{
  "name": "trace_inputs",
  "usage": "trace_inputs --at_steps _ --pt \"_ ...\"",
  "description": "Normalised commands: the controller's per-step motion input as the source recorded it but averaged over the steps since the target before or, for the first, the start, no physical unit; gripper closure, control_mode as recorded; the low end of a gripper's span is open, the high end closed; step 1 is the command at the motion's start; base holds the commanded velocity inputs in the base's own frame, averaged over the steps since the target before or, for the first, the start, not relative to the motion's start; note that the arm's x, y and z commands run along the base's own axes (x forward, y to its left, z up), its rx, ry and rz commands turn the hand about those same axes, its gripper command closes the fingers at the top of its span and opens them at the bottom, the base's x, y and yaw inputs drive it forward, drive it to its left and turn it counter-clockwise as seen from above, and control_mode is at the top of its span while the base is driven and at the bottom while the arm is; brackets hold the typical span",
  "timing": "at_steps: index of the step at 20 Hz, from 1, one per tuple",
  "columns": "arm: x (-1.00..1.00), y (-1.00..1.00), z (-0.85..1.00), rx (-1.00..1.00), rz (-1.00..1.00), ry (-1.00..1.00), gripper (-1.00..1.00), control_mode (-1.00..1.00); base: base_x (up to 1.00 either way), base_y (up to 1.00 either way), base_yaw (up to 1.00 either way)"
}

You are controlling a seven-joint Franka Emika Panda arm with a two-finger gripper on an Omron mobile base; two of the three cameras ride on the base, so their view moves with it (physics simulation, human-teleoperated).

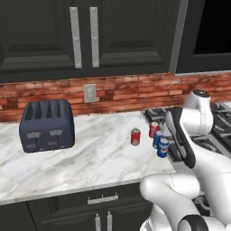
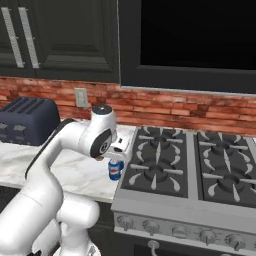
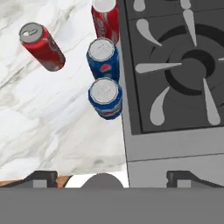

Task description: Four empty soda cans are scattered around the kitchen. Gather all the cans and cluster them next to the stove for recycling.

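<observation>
Four soda cans on the marble counter (image 1: 81, 158), all upright, gathered at its right end by the stove (image 2: 200, 165). Nearest: a blue can (image 3: 105, 98) just beside the stove's left edge, with a second blue can (image 3: 103, 59) right behind it, the two close enough to look touching. Farther back along the same edge, a red can (image 3: 105, 17). Off to the left, a little apart from the row, the other red can (image 3: 42, 46).

Above the near blue can, the gripper (image 3: 111, 177), fingers spread wide and holding nothing, looking straight down past the stove's left front burner grate (image 3: 183, 65).

Judged from this layout: placing looks done, retreat in hand. Best done by lifting straight up first, jaws kept spread, so neither finger clips the silver tops. No sideways swing until well above the cans; the near blue one sits close to the other blue can and could tip into it with a nudge. The lone red can possibly worth shifting closer, if a tighter cluster is wanted.

Far left on the counter, a dark toaster (image 1: 46, 125), well clear; brick backsplash (image 1: 126, 92) behind.
</observation>
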Motion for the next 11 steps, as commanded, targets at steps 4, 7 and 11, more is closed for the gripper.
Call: trace_inputs --at_steps 4,7,11 --pt "-0.56 0.16 0.43 0.0 0.0 -0.13 -1.0 -1.0 0.0 0.0 0.0" --pt "-0.4 0.24 0.45 0.0 0.0 -0.12 -1.0 -1.0 0.0 0.0 0.0" --pt "-0.38 0.23 0.44 0.0 0.0 -0.1 -1.0 -1.0 0.0 0.0 0.0"
